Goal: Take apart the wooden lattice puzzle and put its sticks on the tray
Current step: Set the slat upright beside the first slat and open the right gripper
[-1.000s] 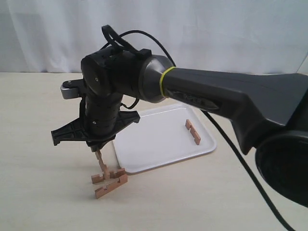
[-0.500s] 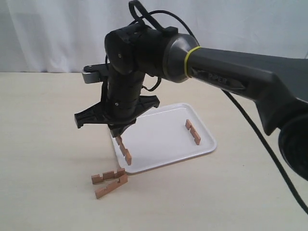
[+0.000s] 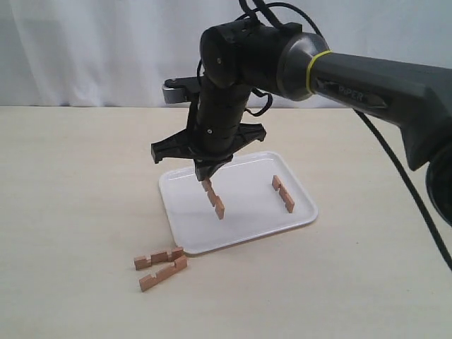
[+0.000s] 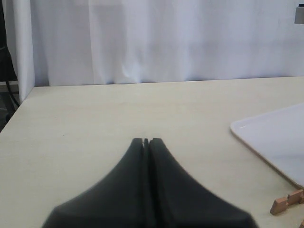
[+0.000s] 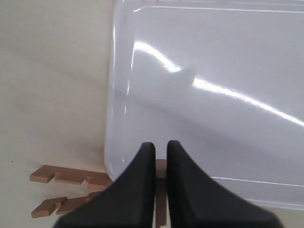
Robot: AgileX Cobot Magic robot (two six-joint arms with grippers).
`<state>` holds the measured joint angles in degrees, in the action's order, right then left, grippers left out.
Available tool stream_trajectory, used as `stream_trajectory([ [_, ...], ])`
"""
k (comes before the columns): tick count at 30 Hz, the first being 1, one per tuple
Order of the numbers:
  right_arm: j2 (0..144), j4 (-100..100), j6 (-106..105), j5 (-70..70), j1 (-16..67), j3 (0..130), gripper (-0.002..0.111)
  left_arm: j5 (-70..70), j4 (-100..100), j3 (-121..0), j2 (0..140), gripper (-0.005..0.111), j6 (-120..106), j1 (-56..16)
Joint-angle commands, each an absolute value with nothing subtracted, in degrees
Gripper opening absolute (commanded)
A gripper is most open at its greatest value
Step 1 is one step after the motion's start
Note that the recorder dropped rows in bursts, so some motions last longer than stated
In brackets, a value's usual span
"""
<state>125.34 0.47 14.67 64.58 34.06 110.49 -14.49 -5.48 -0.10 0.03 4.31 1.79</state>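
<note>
One stick (image 3: 214, 199) hangs from my right hand (image 3: 206, 178), pinched by its top end. It now dangles above the tray (image 3: 244, 224); a second ago it was only just coming free of the pair (image 3: 159, 258) on the worktop (image 3: 70, 212). That pair lies close together, just off the tray's near corner. A fourth stick (image 3: 283, 193) already lies on the tray. I judge lowering and letting go comes next. My left hand (image 4: 146, 141) is closed, empty.

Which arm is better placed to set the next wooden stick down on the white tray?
Right. The right gripper is shut on a notched light-brown wooden stick, hanging over the flat white plastic tray. The left gripper is shut, empty, and off to the tray's side.
</note>
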Motion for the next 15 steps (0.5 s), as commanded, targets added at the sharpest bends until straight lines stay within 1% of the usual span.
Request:
stream_trajectory([
  [1, 124.7, 0.0, 12.4, 64.7, 31.6, 110.5, 0.004, -13.9, -5.4, 0.0, 0.0, 0.000, 4.3, 1.3],
  [8, 124.7, 1.0, 9.0, 66.2, 28.4, 110.5, 0.004, -13.9, -5.4, 0.0, 0.0, 0.000, 4.3, 1.3],
  [15, 126.0, 0.7, 6.5, 64.3, 25.0, 110.5, 0.004, -13.9, -5.4, 0.0, 0.0, 0.000, 4.3, 1.3],
])
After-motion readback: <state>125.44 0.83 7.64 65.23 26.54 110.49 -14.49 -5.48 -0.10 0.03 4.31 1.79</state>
